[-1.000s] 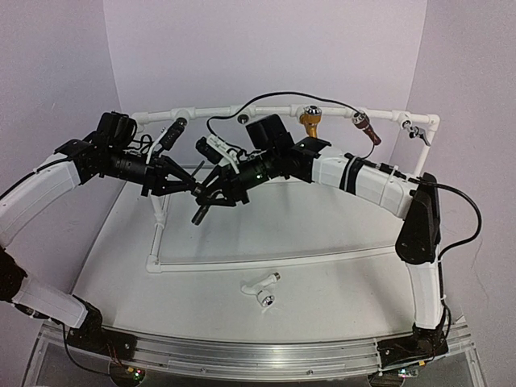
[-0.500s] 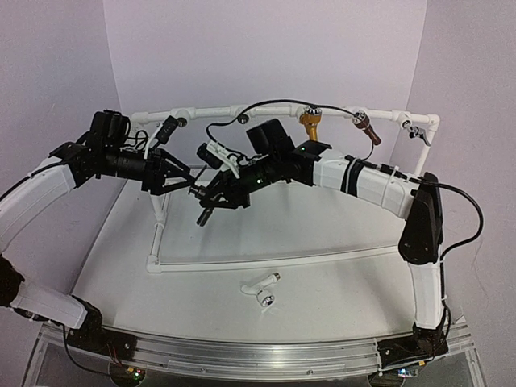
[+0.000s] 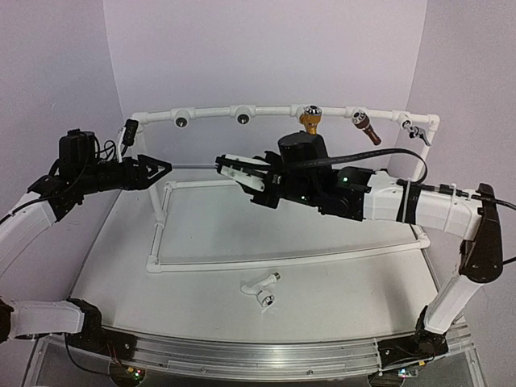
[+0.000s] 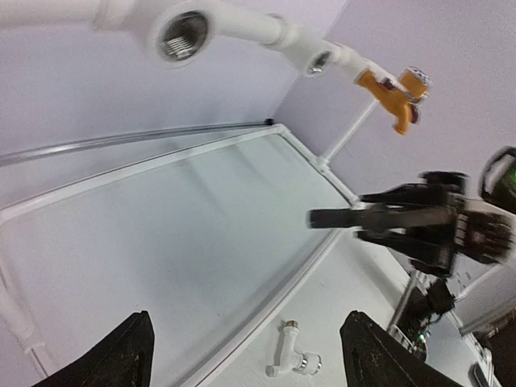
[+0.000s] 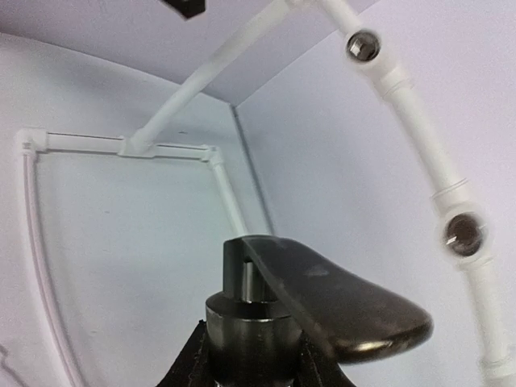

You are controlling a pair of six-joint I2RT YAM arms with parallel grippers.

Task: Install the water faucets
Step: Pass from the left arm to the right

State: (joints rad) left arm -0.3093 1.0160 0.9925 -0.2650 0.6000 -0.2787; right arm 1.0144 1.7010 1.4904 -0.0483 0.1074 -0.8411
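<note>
Top external view shows the right end effector [image 3: 234, 167] raised above the rear half of the desk [image 3: 347, 302], inside the white pipe frame [image 3: 322, 257] and below its two open sockets [image 3: 184, 121]. Its fingers are clamped on the black faucet [image 5: 306, 306]; the right wrist view shows the dark body gripped low between the fingers, with the lever handle on top. The faucet touches neither socket. The left end effector [image 3: 157, 169] hangs to the left, facing the right one and apart from it, with its fingers [image 4: 121, 359] spread wide and nothing between them. The white faucet [image 3: 262, 289] lies on its side on the desk, in front of the frame's near pipe. A gold tap [image 3: 310, 121] is fitted on the top pipe
</note>
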